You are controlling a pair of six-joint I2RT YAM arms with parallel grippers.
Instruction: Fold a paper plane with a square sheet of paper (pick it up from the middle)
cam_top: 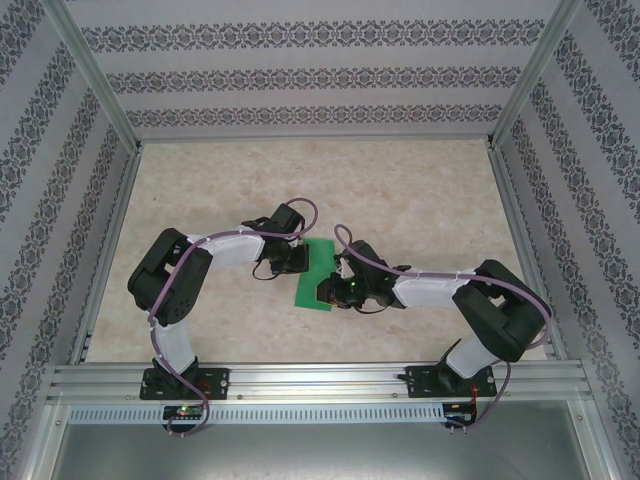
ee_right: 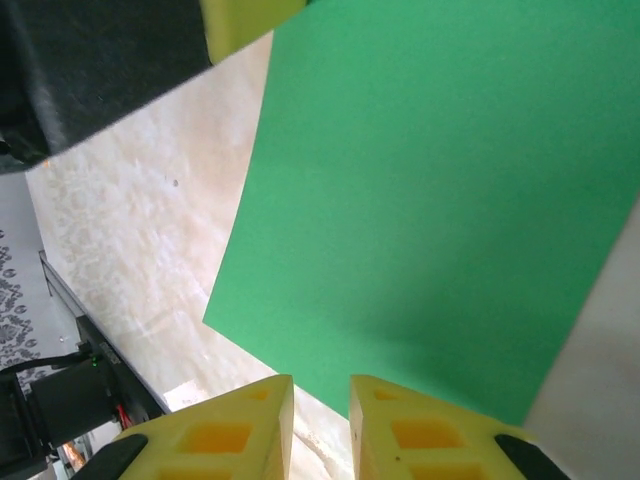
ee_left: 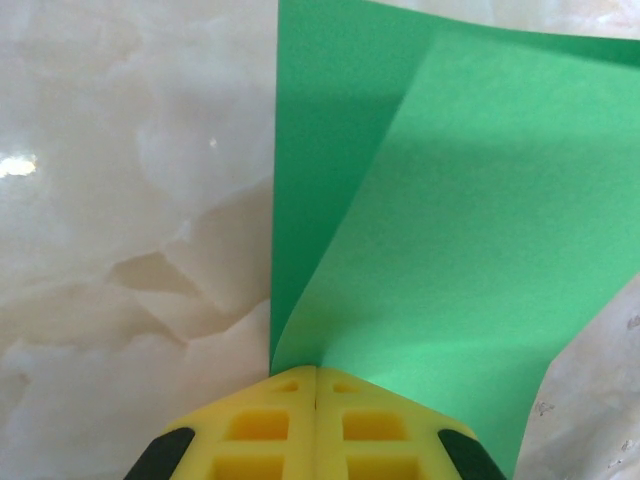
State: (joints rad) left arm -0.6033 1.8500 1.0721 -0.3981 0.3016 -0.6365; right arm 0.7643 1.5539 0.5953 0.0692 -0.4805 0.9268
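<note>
green sheet of paper (cam_top: 318,272) sat mid-surface (cam_top: 400,190), right between the two grippers, and from the top camera it looked like a narrow strip. left gripper (cam_top: 292,258) was clamped tight on one edge of it. in the left wrist view its yellow fingers (ee_left: 270,430) met flush and the paper fanned out from between them in two layers, the upper one lifted off the marbled surface. right gripper (ee_right: 320,385) had its fingers a little apart with bare surface showing in the gap and nothing pinched, and the paper's near edge lay just past its tips.
</note>
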